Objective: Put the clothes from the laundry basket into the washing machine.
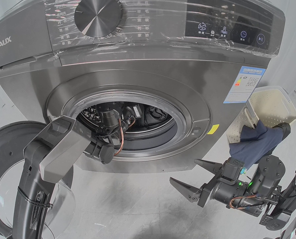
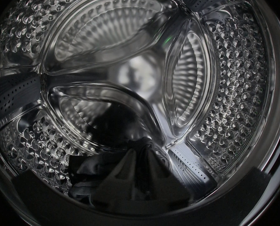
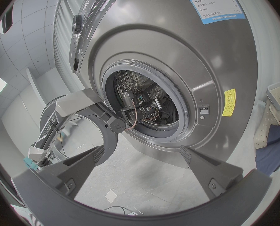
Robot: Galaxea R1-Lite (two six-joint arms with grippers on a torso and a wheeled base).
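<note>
head view: my left claw is inside the mouth of the washing machine, whose door is swung open to the left. some dark clothes lie in the drum, just beyond this claw. my right claw hangs low on the right, apart from everything, its jaws wide apart and holding nothing. far right of it stands the white laundry basket, with a blue garment draped over its near rim.

left wrist view: the dark clothes rest in a heap at the bottom of the drum, near its front lip. i think they should lie deeper, so that nothing slips out when i draw the arm straight back through the mouth.

right wrist view: the spread jaws frame the machine's mouth. for the blue garment i would pinch a thick fold at the rim, not the loose hanging edge.

the jaws of my left claw are nearly together. the blue garment is cut off at the edge here, and the basket's bottom is hidden behind it.
</note>
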